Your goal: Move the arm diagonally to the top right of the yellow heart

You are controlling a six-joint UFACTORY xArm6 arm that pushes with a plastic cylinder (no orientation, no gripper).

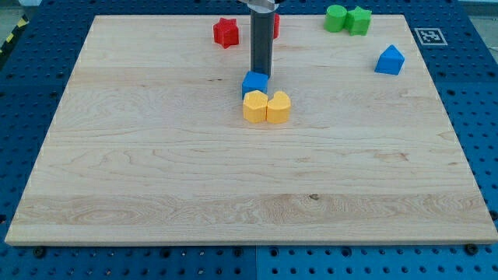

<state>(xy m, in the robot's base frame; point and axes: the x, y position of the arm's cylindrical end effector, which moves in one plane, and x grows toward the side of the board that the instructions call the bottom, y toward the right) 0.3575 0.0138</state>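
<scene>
A pale wooden board [156,179] lies on a blue pegboard surface [31,93]. Near the view's top, a red star-shaped block [226,32] sits left of centre, with a second red block [276,25] just showing to its right. Two green blocks [348,19] touch at the top right. Below them stands a blue block [390,60] with a peaked top. Near the centre, a blue cube [254,83] touches a yellow block [254,106]. A black-and-white marker tag [429,35] occupies the board's top right corner.

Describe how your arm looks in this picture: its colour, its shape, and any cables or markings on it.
Only my rod shows: a straight, dark grey cylinder, smooth and plain. At the view's top it enters a lighter, silvery collar, cut off by the picture's edge. My tip is blunt, just behind the blue block. No cables, markings or labels are visible, and there is no hand.
</scene>
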